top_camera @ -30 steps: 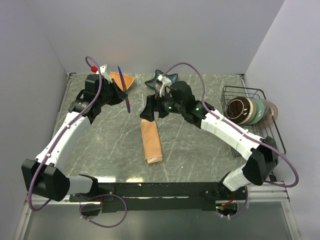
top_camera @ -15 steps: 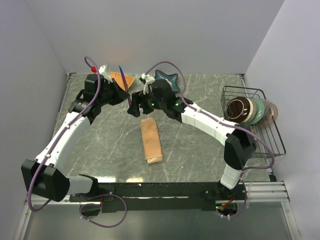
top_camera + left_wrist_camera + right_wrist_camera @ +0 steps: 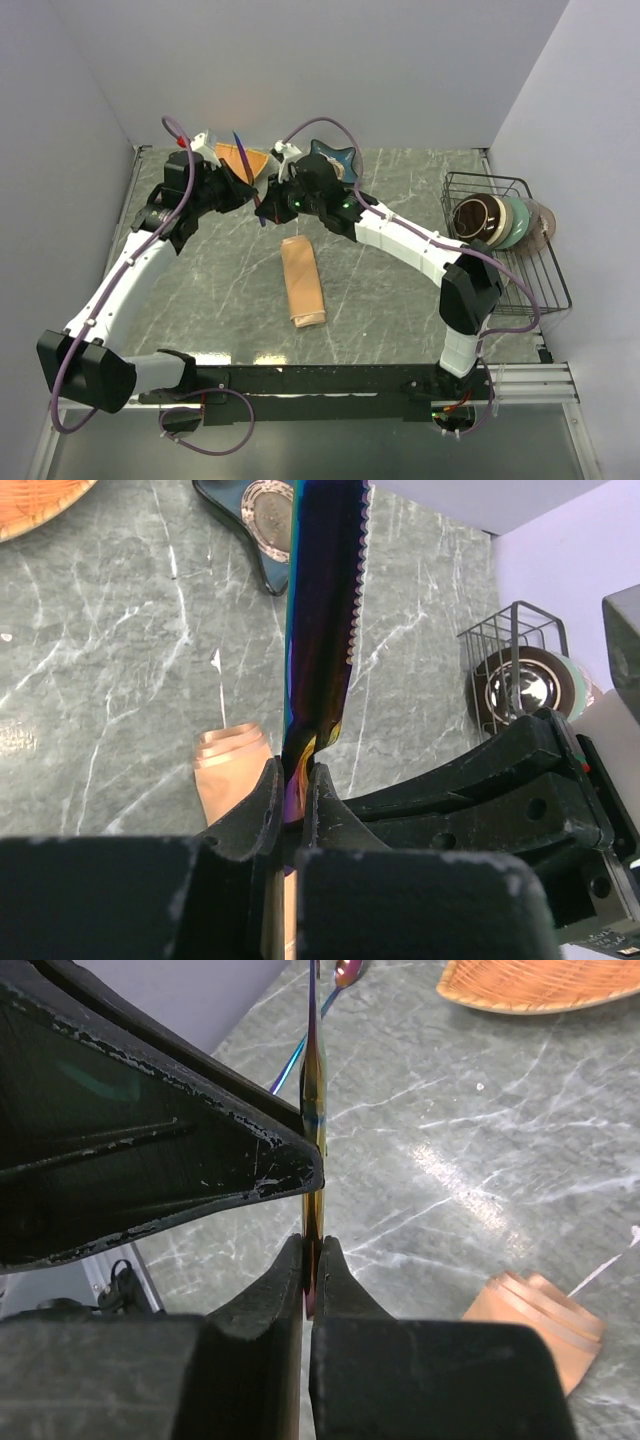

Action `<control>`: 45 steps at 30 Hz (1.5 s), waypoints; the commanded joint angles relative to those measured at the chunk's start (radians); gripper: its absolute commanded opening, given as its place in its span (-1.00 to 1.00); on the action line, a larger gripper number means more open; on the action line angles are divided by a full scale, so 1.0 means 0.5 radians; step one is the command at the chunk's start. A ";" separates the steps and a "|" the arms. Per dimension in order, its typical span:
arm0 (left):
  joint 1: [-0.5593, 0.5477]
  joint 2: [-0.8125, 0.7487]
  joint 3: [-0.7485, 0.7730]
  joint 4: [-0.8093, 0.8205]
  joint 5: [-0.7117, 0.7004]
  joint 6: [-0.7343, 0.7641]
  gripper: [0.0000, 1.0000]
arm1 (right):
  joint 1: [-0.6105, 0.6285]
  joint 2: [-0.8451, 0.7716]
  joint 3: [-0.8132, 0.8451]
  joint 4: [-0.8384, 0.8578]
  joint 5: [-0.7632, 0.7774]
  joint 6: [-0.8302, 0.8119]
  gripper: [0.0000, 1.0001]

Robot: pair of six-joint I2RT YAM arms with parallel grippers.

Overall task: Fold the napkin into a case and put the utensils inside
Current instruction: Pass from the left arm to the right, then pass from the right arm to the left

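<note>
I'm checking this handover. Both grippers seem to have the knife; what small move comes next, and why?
Probably the left gripper should open. The knife is pinched by it and by the right gripper at once, so neither arm can carry it toward the folded napkin until one lets go.

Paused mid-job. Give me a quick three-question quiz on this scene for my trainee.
1. True or false: the napkin lies folded on the table, touched by neither gripper.
2. The utensil in the left gripper is a: A spoon, B serrated knife, C fork.
3. What else is clamped on that utensil?
Key: 1 true; 2 B; 3 the right gripper, shut on it.
</note>
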 commanded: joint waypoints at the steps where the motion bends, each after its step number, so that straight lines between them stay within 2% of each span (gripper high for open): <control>1: 0.002 -0.114 0.025 0.055 -0.082 -0.020 -0.72 | 0.017 -0.039 0.066 0.069 0.000 0.042 -1.00; 2: 0.041 -0.127 0.077 0.033 -0.119 0.008 -0.45 | 0.017 -0.061 0.044 0.069 -0.009 0.058 -1.00; 4: 0.109 -0.148 0.139 0.009 -0.123 0.085 -0.23 | 0.007 -0.128 -0.017 0.078 -0.055 0.097 -1.00; 5: 0.140 -0.151 0.175 0.012 -0.074 0.103 0.04 | 0.010 -0.153 -0.039 0.087 -0.070 0.113 -1.00; 6: 0.186 -0.148 0.197 0.009 -0.049 0.134 0.14 | 0.007 -0.174 -0.060 0.099 -0.119 0.137 -1.00; 9: 0.256 -0.103 0.304 -0.053 0.049 0.128 0.19 | 0.011 -0.242 -0.137 0.149 -0.168 0.177 -1.00; 18: 0.315 0.054 0.470 -0.148 0.251 -0.026 0.22 | 0.011 -0.389 -0.324 0.225 -0.251 0.220 -1.00; 25: 0.309 0.039 0.403 -0.083 0.380 -0.090 0.19 | 0.014 -0.417 -0.370 0.228 -0.260 0.205 -1.00; 33: 0.214 0.027 0.326 -0.083 0.368 -0.084 0.16 | 0.011 -0.423 -0.370 0.204 -0.217 0.159 -1.00; 45: 0.192 0.069 0.314 -0.151 0.335 -0.084 -0.18 | 0.035 -0.478 -0.444 0.176 -0.156 0.018 -1.00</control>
